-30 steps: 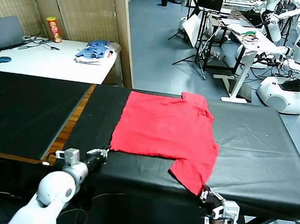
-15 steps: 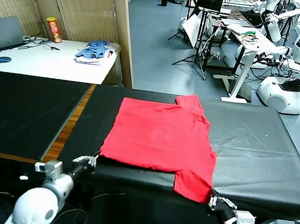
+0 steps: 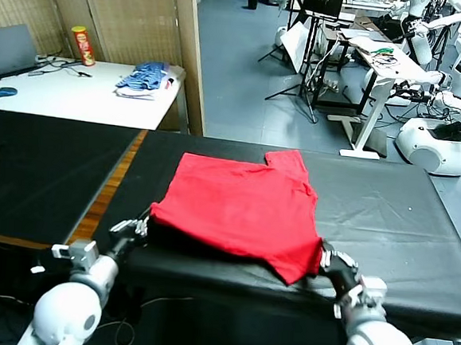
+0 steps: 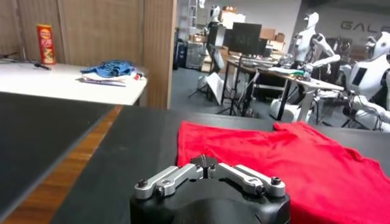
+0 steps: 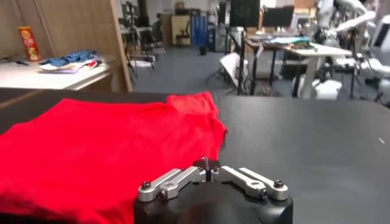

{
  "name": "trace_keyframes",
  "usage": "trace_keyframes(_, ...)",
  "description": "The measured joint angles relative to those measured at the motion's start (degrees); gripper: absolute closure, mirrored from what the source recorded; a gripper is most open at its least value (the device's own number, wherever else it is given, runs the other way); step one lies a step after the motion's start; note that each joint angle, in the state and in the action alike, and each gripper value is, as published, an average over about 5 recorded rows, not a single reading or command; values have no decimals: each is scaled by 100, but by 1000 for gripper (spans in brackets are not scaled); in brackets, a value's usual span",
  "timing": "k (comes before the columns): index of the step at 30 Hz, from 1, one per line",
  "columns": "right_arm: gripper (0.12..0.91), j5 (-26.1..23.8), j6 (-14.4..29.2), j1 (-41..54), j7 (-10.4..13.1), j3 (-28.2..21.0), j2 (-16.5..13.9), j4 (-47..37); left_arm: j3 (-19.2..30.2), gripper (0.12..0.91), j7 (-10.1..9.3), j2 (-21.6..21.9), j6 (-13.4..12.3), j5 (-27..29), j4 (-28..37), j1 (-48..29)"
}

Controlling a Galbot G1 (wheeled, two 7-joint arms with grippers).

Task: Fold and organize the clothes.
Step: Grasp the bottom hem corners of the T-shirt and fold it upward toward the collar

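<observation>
The clothes are one red T-shirt (image 3: 240,201) lying on the black table (image 3: 394,225), with its near edge raised off the surface and a shadow beneath it. My left gripper (image 3: 140,228) is shut on the shirt's near left corner. My right gripper (image 3: 325,254) is shut on its near right corner. In the left wrist view the closed left gripper (image 4: 206,162) meets the edge of the red T-shirt (image 4: 292,158). In the right wrist view the closed right gripper (image 5: 207,163) pinches the hem of the red T-shirt (image 5: 109,140). No print or label shows.
A wooden strip (image 3: 105,198) runs across the table left of the shirt. Behind it stand a white table (image 3: 69,96) with blue folded garments (image 3: 146,78) and a crisp can (image 3: 82,45), and a wooden partition (image 3: 188,49). Desks, stands and other robots fill the back right.
Both grippers rose and moved farther over the table, carrying the shirt's near edge up. The sleeve that hung over the front edge is now lifted, and the shirt has shifted left.
</observation>
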Motion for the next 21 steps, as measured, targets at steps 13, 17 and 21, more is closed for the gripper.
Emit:
trace_keyframes(13, 900, -72, 208, 738, -211, -239, 262, -1070, 223, 905, 40, 46, -121, 216, 1089, -915)
trace_keyframes(17, 851, 109, 53, 656, -488, -156, 195, -996, 308, 905, 46, 18, -137, 292, 1328, -1076)
trace_keyframes(21, 667, 224, -121, 453, -603, -53, 73, -718, 369, 872, 28, -24, -127, 320, 1505, -1216)
